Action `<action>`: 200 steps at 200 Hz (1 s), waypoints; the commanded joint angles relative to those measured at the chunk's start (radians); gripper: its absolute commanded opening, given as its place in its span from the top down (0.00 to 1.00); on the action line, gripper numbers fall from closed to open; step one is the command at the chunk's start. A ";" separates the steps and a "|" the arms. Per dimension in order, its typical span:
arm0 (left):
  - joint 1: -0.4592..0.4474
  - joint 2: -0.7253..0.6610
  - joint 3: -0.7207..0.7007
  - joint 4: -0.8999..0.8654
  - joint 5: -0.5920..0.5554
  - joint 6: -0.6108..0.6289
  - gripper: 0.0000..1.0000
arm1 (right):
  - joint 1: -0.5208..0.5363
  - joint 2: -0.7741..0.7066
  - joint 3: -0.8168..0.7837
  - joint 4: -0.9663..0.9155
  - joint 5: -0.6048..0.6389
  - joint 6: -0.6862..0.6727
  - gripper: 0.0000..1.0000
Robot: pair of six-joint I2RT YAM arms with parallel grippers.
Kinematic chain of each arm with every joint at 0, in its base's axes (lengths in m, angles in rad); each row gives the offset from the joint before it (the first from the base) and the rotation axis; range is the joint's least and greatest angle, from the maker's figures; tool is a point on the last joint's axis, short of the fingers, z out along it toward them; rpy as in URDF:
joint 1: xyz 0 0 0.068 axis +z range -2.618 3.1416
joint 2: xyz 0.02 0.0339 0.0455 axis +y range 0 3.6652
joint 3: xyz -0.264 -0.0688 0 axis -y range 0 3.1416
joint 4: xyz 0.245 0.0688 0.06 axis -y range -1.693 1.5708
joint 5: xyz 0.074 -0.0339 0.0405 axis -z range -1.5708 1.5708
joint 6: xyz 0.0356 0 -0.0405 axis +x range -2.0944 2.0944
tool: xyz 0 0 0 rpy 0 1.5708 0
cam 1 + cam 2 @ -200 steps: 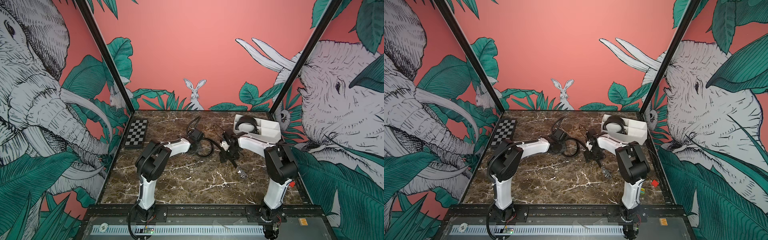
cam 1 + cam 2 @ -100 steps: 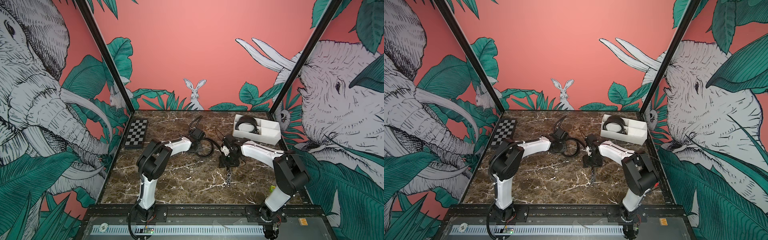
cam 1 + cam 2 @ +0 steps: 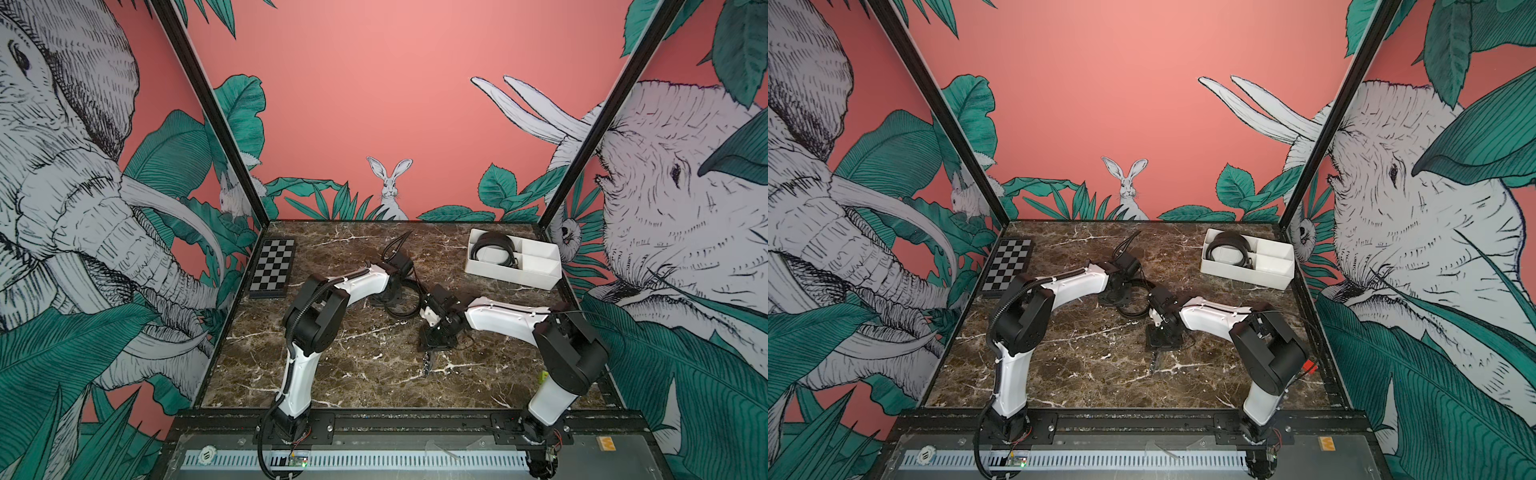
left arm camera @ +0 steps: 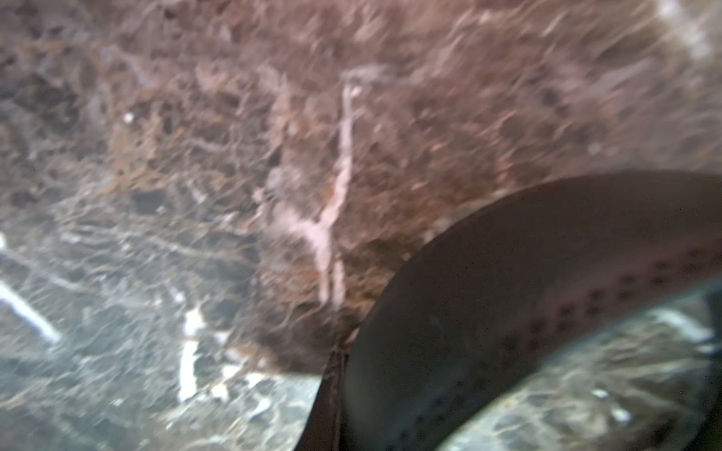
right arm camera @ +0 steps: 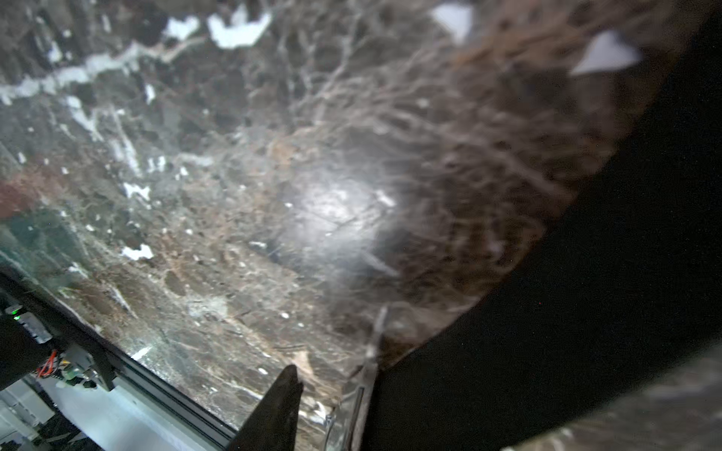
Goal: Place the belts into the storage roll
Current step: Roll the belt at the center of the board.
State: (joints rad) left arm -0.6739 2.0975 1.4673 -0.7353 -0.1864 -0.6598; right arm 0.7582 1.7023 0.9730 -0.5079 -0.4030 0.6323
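The white storage roll [image 3: 515, 277] stands at the back right, with one coiled black belt [image 3: 494, 249] in its left compartment. A second belt [image 3: 401, 305] lies looped on the marble mid-table. My left gripper [image 3: 388, 293] is down on that loop and shut on it; in the left wrist view the strap [image 4: 508, 293] runs out from the jaws. My right gripper [image 3: 434, 343] is low over the table, just right of the loop. A belt end [image 3: 428, 368] trails from it toward the front. In the right wrist view one finger [image 5: 273, 410] stands apart from a wide black strap [image 5: 566, 312] and its buckle [image 5: 353, 406]; the other finger is hidden.
A black-and-grey checkered board [image 3: 272, 268] lies at the back left. Both arms' elbows [image 3: 316, 316] rise over the table's left and right sides. The front rail [image 3: 415, 419] borders the near edge. A small green item [image 3: 542, 376] sits by the right arm's base.
My right arm has swung left and toward the front, its jaws have narrowed, and the trailing belt end moved left with it. The left arm has shifted slightly to the right.
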 commanded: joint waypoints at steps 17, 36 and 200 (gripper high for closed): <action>0.012 0.161 -0.056 -0.377 0.000 0.060 0.95 | -0.084 -0.093 0.030 -0.051 0.021 -0.022 0.34; 0.013 0.158 -0.028 -0.392 -0.001 0.069 0.94 | -0.189 -0.135 0.065 -0.079 0.043 -0.083 0.32; 0.013 0.179 -0.032 -0.335 0.055 0.037 0.93 | -0.128 0.152 0.185 0.279 -0.064 0.029 0.41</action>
State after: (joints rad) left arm -0.6708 2.1387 1.5433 -0.9417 -0.2230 -0.6094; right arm 0.5739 1.8935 1.1748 -0.2955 -0.4446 0.5720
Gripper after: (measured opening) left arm 0.120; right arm 0.589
